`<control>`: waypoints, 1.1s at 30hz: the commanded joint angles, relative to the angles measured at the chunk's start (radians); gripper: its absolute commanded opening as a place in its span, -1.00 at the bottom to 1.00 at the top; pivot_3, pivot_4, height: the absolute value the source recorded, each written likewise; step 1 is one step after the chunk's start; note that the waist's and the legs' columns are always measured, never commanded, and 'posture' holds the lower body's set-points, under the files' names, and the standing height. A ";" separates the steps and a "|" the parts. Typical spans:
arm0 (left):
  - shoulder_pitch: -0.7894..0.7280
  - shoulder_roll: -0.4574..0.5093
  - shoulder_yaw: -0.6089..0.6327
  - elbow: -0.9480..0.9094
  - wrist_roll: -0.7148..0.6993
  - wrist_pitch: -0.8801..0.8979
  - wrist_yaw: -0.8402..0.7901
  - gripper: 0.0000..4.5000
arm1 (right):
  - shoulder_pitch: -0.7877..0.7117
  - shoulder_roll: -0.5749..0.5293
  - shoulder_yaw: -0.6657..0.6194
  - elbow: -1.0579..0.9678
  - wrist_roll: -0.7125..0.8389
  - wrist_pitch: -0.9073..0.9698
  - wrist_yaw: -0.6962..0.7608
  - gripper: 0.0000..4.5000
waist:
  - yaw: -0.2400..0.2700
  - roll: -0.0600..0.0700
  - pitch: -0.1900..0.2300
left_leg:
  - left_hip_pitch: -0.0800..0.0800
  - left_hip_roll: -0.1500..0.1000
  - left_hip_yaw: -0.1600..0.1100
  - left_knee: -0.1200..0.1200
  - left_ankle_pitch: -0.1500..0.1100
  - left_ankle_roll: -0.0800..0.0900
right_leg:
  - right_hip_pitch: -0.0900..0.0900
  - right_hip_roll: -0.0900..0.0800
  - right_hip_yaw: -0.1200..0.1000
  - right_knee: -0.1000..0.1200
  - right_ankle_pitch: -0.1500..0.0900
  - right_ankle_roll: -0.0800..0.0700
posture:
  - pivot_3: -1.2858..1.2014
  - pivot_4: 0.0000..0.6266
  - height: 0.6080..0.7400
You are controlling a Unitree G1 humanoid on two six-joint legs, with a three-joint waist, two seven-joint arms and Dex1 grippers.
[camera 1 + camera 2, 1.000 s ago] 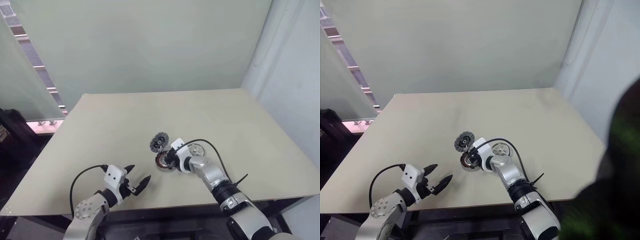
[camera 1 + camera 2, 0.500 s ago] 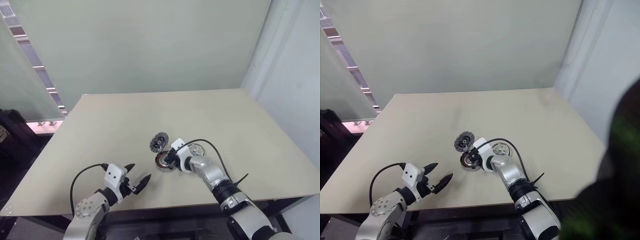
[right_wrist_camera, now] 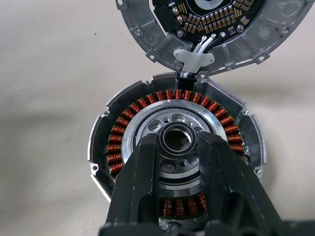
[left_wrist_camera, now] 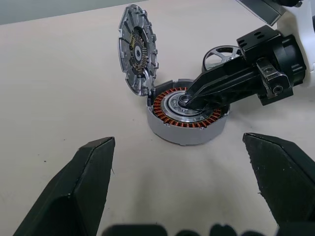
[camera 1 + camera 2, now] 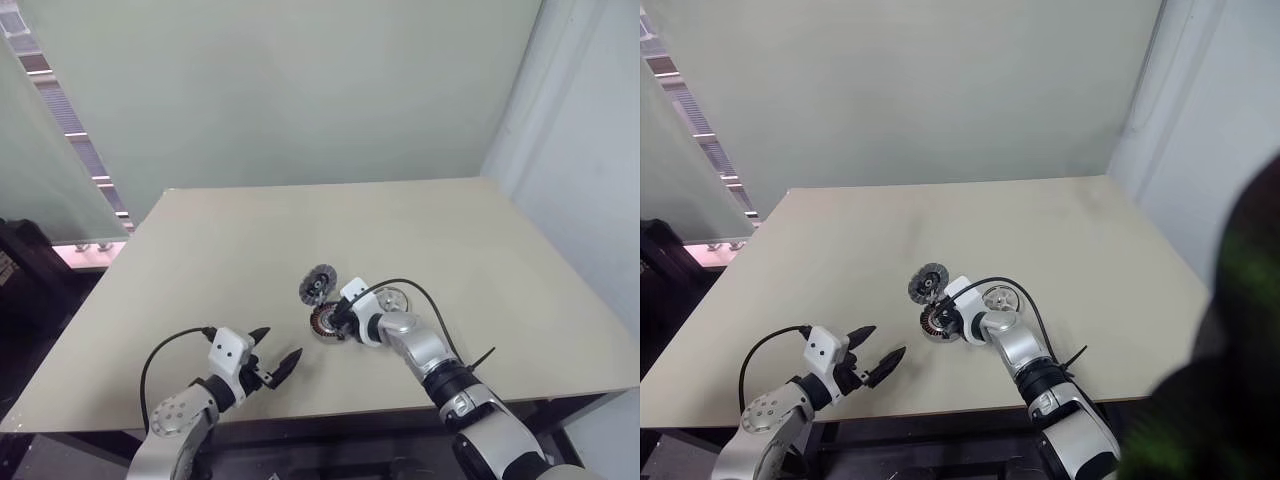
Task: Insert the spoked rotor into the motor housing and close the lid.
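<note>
The motor housing (image 5: 322,323) sits mid-table, its copper-red windings (image 3: 119,132) ringing a pale centre. The lid (image 4: 136,48), silver-grey and ribbed, stands tilted up at the housing's far edge, joined to it by white wires. Just right of the housing the shiny spoked rotor (image 5: 392,299) lies flat on the table, behind my right arm. My right gripper (image 3: 177,141) reaches down into the housing, fingers closed around its centre hub. My left gripper (image 5: 279,343) hovers open near the table's front edge, to the left of the housing, holding nothing.
The beige table (image 5: 230,240) meets a pale wall at the back. A frosted glass panel (image 5: 40,170) stands off the table's left side. The black cable (image 5: 415,290) of my right arm arcs over the rotor.
</note>
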 commanded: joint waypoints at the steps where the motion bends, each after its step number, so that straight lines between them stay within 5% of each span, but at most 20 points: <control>1: -0.010 0.005 0.014 -0.035 0.002 -0.021 0.003 1.00 | -0.017 0.010 -0.003 -0.009 -0.004 -0.004 0.004 -0.64 | 0.000 0.000 0.000 | 0.000 0.000 0.000 0.000 0.000 0.000 | 0.000 0.000 0.000 0.000 0.000 0.000 | 0.03 -1.00 1.00; 33: 0.001 0.014 0.046 -0.039 -0.011 -0.012 0.001 1.00 | -0.019 0.045 -0.013 0.034 -0.010 -0.030 0.011 -0.64 | -0.001 0.000 0.000 | 0.002 0.004 0.003 0.000 0.000 0.000 | 0.001 0.002 0.000 0.001 0.000 0.000 | 0.03 -1.00 1.00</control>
